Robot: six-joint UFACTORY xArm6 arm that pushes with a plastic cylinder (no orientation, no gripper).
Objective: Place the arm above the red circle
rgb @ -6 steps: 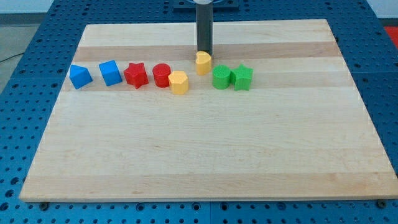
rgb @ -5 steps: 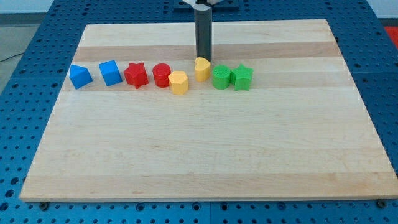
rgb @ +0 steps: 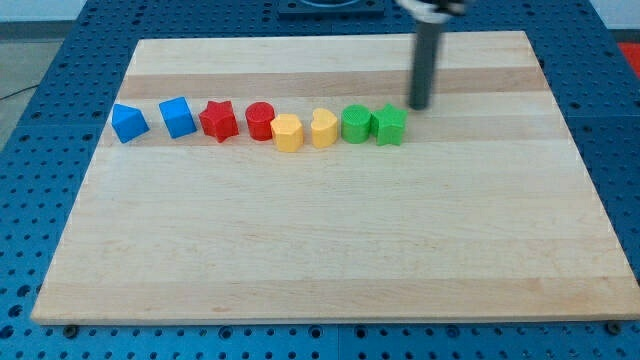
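Tip point(rgb: 419, 106) just above-right of green star point(rgb: 391, 124), red circle point(rgb: 260, 120) well apart leftward, nothing held.

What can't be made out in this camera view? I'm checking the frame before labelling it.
- The dark rod above my tip: cut off by the view's top edge and motion-blurred.
- Whether my tip touches the green star-shaped block: unclear; it sits just to the view's upper right of it.
- The heart-like yellow block: too small to be sure of its shape.
- The red circle: its base toward the view's right is hidden behind the yellow hexagonal block.

Block row point(rgb: 290, 124) packed; board point(rgb: 320, 240) below open.
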